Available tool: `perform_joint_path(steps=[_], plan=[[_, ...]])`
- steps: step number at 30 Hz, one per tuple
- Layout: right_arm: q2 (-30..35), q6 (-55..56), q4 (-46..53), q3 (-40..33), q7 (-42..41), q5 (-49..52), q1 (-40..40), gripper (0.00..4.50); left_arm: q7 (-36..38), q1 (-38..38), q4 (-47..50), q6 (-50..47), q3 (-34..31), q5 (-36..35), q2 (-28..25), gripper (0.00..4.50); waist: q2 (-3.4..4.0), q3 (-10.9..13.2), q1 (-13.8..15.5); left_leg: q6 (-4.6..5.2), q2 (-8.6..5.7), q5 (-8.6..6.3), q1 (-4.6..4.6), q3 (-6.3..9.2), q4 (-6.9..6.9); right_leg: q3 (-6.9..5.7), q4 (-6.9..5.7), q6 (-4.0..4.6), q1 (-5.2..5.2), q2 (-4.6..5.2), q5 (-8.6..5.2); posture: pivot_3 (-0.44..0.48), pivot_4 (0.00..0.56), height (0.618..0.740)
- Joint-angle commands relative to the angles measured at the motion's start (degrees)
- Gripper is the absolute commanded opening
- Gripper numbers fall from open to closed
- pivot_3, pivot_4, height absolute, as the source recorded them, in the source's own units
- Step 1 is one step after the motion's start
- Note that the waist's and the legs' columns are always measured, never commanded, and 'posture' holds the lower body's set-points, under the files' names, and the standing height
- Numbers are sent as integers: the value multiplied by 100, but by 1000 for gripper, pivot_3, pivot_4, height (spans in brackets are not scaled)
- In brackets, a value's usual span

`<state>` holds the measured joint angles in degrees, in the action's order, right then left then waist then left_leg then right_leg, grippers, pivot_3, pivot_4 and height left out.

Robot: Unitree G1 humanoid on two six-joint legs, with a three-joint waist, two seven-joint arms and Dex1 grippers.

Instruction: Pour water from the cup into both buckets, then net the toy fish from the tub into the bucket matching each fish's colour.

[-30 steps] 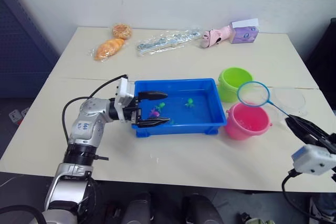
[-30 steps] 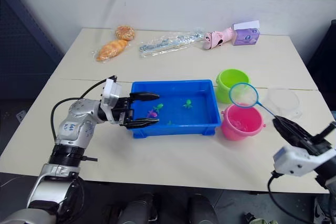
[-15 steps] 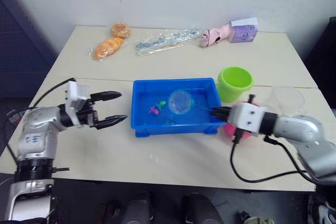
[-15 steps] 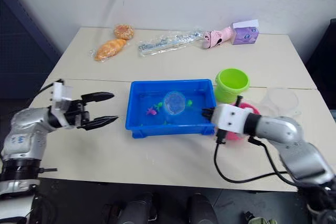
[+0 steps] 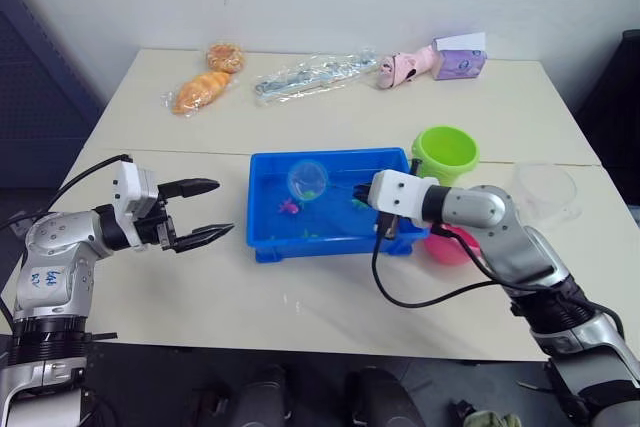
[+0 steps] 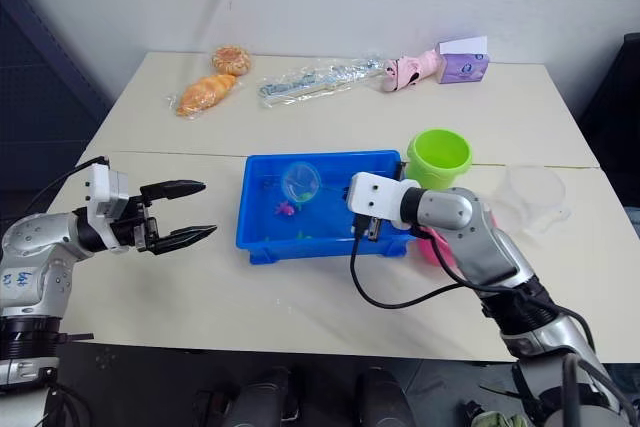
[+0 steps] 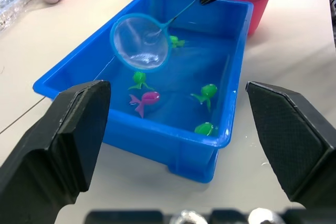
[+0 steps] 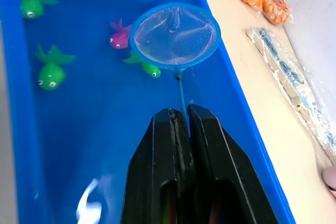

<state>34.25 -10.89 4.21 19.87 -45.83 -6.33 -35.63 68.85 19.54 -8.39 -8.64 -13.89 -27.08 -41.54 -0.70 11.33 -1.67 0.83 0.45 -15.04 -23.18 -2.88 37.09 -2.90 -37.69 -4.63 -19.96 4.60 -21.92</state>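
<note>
Well to the left of the tub [image 5: 330,202], the left gripper [image 5: 207,212] is hovering over the desk [image 5: 300,307] with its two fingers spread wide and nothing between them. Inside the tub, the net [image 8: 175,36] is hanging with its hoop over the far-left part, above a pink fish [image 8: 120,34] and a green fish [image 8: 147,67] (the mesh is looking empty). Three more green fish, such as one near the front wall [image 7: 204,128], are sitting in the shallow water. The right gripper [image 8: 180,121], reaching in from the tub's right end, is clamping the net's thin handle. Right of the tub are standing the green bucket [image 5: 447,154] and pink bucket [image 5: 452,244], then the cup [image 5: 545,192], upright. Judging by this, netting is underway; five fish are waiting.
</note>
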Motion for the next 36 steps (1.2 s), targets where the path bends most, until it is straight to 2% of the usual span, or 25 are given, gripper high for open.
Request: perform_joint_path(steps=[1, 8, 16, 21, 28, 33, 36], plan=[[-193, -9, -151, -5, 144, -225, -177, 0, -69, -60, 284, -47, -16, -93, -14, 4429, 0, 0, -1, 0, 0, 0, 0, -1, 0, 0, -4, 0, -1, 0, 0, 0, 150, 740], [-368, 195, -824, 130, 279, -710, -333, 0, -35, -34, 306, -94, 58, -86, -18, 4429, 0, 0, -6, -1, -1, 0, -1, -3, 0, 2, -5, 0, -3, 0, 0, 0, 150, 740], [-606, 114, -956, 375, 156, -1004, -456, 0, -1, 77, 203, -68, 141, -66, -7, 4429, 0, 0, -16, -3, 0, 2, -3, -8, -1, 6, -9, 0, -13, -1, 0, 0, 150, 740], [-773, -81, -863, 392, -118, -851, -532, 0, 35, 150, 106, -30, 183, -35, -4, 4429, 0, 0, -12, -4, 0, 2, -7, -12, -3, 9, -14, 0, -22, -1, 0, 0, 150, 740], [-1015, -1797, 90, -254, -603, 141, -449, 0, 96, 260, -84, 61, 248, 6, 12, 4429, 0, 0, -6, -4, 0, 3, -12, -11, -2, 8, -18, 1, -26, -1, 0, 0, 150, 740], [-679, -2942, 1099, -834, -741, 770, -294, 0, 148, 333, -185, 162, 301, 11, 67, 4429, 0, 0, 14, -1, -1, -1, -15, -9, -3, 7, -13, 2, -27, 2, 1, 0, 150, 740], [-235, -3807, 1898, -1337, -992, 1399, -17, 0, 210, 427, -226, 224, 361, -21, 169, 4429, 0, 0, 34, 0, -2, -2, -17, -9, -6, 7, -8, 2, -27, 4, 1, 0, 150, 740]])
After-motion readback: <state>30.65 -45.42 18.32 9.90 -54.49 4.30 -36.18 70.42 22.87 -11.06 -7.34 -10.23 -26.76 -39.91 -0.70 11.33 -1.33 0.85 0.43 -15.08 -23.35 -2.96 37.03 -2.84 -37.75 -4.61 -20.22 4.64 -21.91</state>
